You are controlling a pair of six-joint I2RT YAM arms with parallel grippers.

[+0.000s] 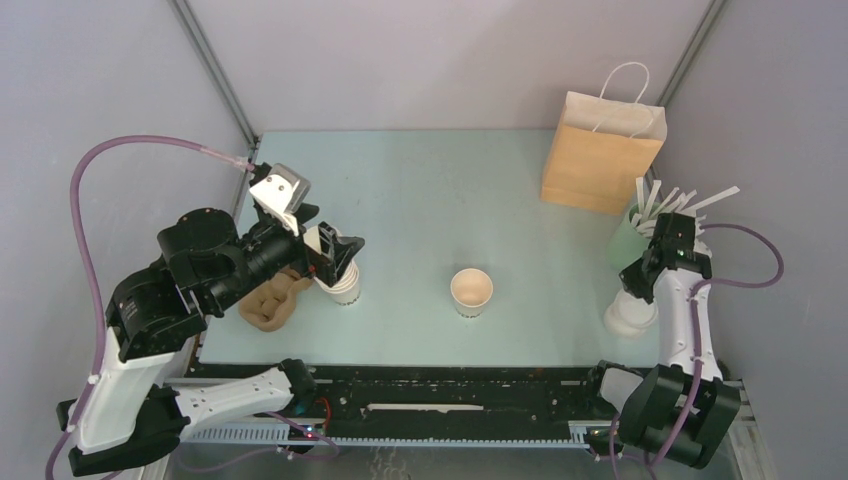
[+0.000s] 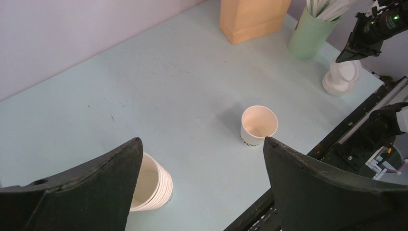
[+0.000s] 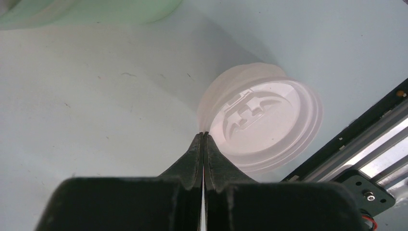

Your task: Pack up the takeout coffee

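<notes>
Takeout coffee cup (image 1: 471, 291) stood upright on the table (image 1: 420, 190) in the top view, at about 5 o'clock from the table's middle. Its mouth was open, and it was apart from both arms. At 9 o'clock from it stood the stack of cups (image 1: 344, 288). The left gripper (image 1: 340, 255) hung high above the table, with its fingers spread and nothing between them. The paper bag (image 1: 600, 150) stood at 1 o'clock from the takeout coffee cup and the green holder (image 1: 628, 240) with white sticks at 2 o'clock. The stack of lids (image 1: 628, 315) was at 3 o'clock, with the right gripper (image 1: 634, 282) just above it.

In the left wrist view the two black fingers (image 2: 96, 187) of the left gripper stood wide apart and empty. The takeout coffee cup (image 2: 259, 125) showed between them, farther on the table, at 3 o'clock from the picture's middle. The stack of cups (image 2: 154, 185) was at 7 o'clock, partly hidden behind one finger. At 2 o'clock the top lid of the stack of lids (image 2: 339, 82) looked tilted under the right gripper (image 2: 353, 54).

In the right wrist view the fingers of the right gripper (image 3: 204, 137) were pressed fully together. Their tips were at the rim of the stack of lids (image 3: 264, 125), on its 9 o'clock side. Whether a thin rim was caught between them, I could not tell.
</notes>
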